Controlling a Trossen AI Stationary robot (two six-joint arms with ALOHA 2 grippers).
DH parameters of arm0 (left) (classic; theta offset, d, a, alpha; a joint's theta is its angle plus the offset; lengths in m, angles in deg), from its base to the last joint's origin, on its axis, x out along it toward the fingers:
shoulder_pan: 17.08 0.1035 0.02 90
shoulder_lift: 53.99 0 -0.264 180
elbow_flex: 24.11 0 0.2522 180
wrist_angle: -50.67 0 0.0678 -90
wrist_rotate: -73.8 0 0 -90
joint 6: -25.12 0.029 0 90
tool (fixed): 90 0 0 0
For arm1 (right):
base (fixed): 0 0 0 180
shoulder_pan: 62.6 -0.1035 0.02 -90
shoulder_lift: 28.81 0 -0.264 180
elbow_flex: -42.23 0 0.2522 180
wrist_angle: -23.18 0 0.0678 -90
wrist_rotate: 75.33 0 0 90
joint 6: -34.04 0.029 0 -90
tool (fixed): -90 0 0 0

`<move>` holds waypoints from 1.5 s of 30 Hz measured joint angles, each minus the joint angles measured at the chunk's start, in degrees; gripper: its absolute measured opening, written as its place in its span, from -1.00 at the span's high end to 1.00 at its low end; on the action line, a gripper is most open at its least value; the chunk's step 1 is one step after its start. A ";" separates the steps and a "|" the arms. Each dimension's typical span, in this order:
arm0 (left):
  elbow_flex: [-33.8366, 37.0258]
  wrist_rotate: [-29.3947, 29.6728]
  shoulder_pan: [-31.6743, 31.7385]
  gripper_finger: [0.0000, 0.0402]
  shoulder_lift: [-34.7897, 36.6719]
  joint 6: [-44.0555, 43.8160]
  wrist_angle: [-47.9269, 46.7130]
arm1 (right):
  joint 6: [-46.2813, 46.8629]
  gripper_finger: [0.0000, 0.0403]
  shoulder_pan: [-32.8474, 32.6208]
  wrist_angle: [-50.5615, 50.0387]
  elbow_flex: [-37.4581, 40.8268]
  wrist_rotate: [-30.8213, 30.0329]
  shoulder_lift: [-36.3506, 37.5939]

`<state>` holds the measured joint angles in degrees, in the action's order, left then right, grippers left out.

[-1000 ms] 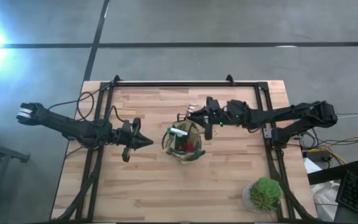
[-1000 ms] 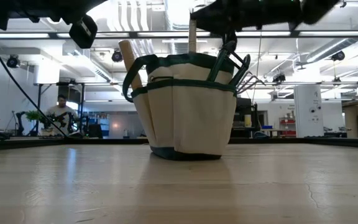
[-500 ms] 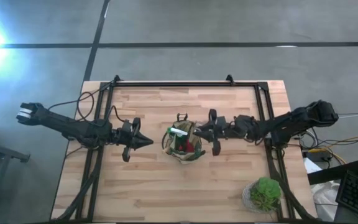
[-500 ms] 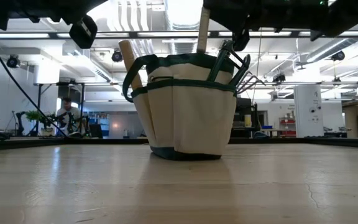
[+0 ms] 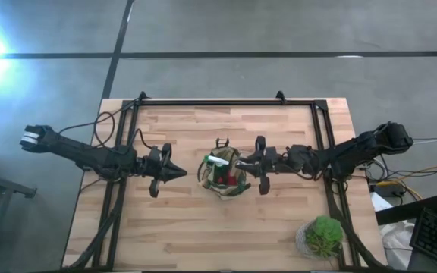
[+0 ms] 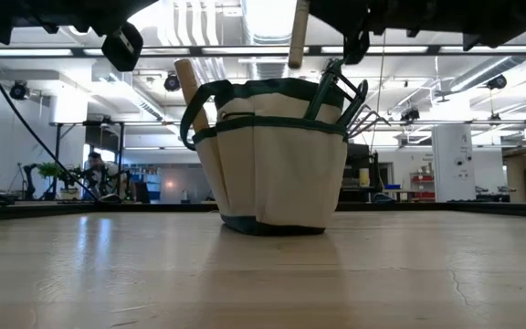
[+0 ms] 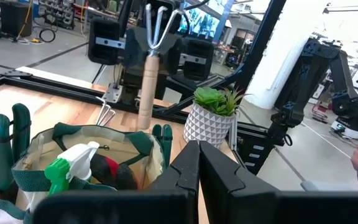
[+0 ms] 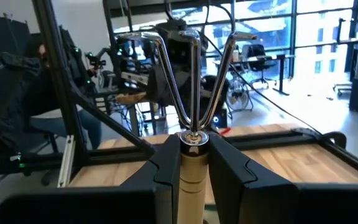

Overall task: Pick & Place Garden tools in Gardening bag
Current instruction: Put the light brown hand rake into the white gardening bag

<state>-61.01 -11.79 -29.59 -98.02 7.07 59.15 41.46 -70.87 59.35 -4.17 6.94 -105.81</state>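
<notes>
Right gripper clamped on a wooden-handled fork; the fingers press the pale handle from both sides just under the metal collar. Fork held upright, three chrome tines at the top, handle end hanging down. In the low view the handle end hangs just above the rim of the gardening bag, not touching it. From above, this gripper sits at the bag's right edge, its arm stretching away toward the right side of the table.

Gardening bag: upright near the table's middle, olive-khaki fabric, dark green trim and loop handles. Inside it, a white and green spray bottle and a red-and-black tool beside the bottle. Another wooden handle leans out of the bag's left side in the low view; dark pruner handles stick up on the bag's right side. A metal fork head shows just beyond the bag's far rim in the left wrist view.

Left gripper: fingers closed together, nothing between them, pointing at the bag from its left, a short gap away.

Potted plant: white patterned pot, well right of the bag, near the table's front right corner.
</notes>
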 joint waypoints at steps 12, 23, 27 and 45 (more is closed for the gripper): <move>0.00 0.11 -0.04 0.94 0.00 0.05 0.03 | -0.11 0.75 -1.38 2.86 -2.01 0.07 -4.46; 0.00 0.13 -0.02 0.94 -0.04 0.05 -0.39 | -1.92 0.75 -1.36 -0.22 -11.22 0.22 -15.62; 0.00 0.13 -0.02 0.94 -0.04 0.05 -0.42 | -1.83 0.75 -1.36 -1.58 -12.31 0.22 -16.82; 0.00 0.13 0.02 0.94 -0.04 0.03 -0.43 | 0.74 0.75 -3.00 -6.59 -12.16 0.26 -16.87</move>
<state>-61.01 -11.66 -29.57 -98.06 7.10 58.72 42.20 -73.87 52.76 -16.33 7.20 -122.68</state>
